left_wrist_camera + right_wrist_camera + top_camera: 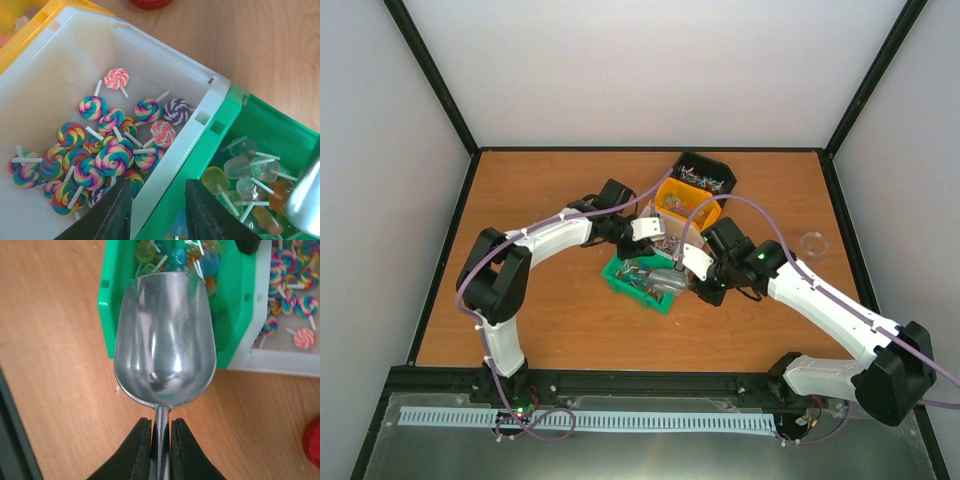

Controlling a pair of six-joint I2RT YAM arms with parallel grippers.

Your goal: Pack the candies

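The candies are tiny lollipops. Rainbow swirl ones [107,150] lie in a white bin [50,55]; translucent ones [245,170] lie in the green bin [280,130] beside it. My left gripper [157,185] straddles the touching walls of these two bins, one finger inside each, the fingers still part open. My right gripper [161,422] is shut on the handle of a silver scoop [165,335]. The scoop's empty bowl hangs over the near wall of the green bin [240,315]. In the top view both grippers [655,240] [695,270] meet over the bins.
A yellow bin [685,200] and a black bin [705,175] holding more sweets stand behind the white one. A red lid [312,442] lies on the table beside the bins. A clear round dish [813,243] sits at the right. Walls enclose the table.
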